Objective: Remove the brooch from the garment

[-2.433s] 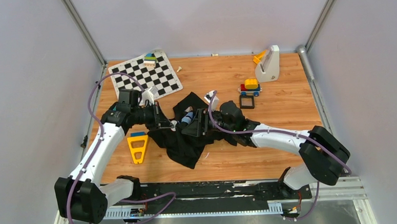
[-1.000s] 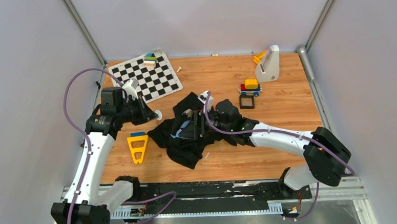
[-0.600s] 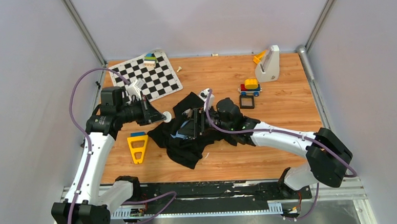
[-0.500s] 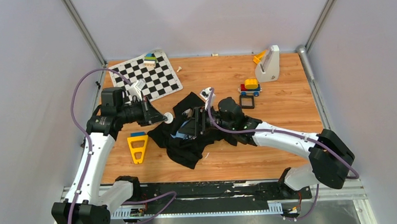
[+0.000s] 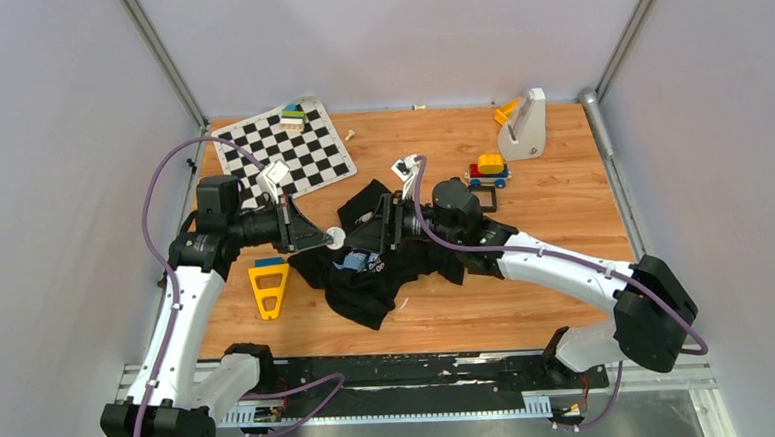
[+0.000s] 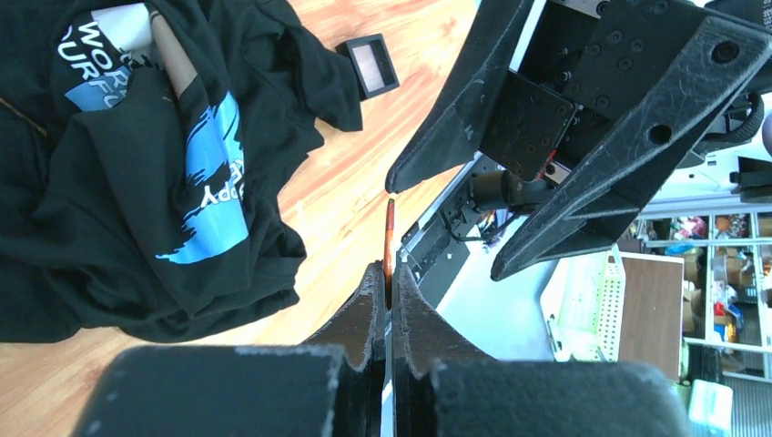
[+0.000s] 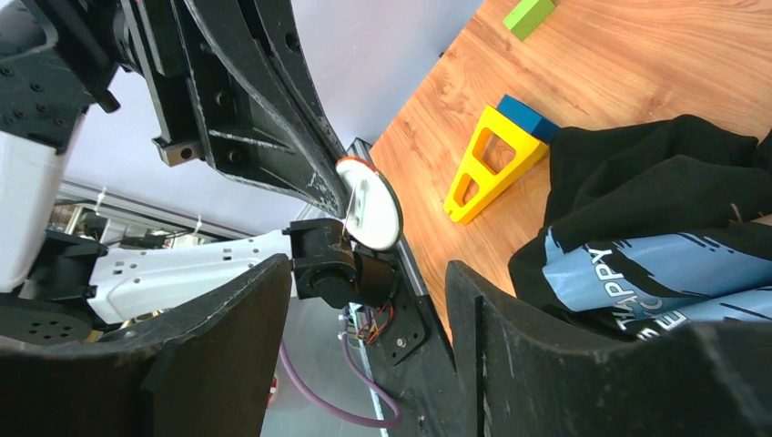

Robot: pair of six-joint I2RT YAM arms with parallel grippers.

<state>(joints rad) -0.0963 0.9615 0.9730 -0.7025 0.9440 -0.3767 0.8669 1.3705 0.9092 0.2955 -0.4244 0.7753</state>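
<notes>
Left arm [image 5: 182, 289] bent at the elbow, wrist pointing right; left tool [image 6: 386, 278] clamped on the brooch [image 6: 390, 232], held edge-on in air just left of the garment [image 5: 365, 285]. Right arm [image 5: 556, 263] stretched across, right tool [image 5: 377, 241] spread wide over the garment. Wooden bench [image 5: 564, 229], pale grey walls [image 5: 404, 37], chequered mat [image 5: 285, 149] at back.

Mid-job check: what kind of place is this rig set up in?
Probably a lab test cell, not a home: a wooden table boxed in by plain panel walls, with unrelated props scattered about, such as a checkerboard mat and a toy car. The left wrist view shows what look like cluttered shelves beyond.
</notes>
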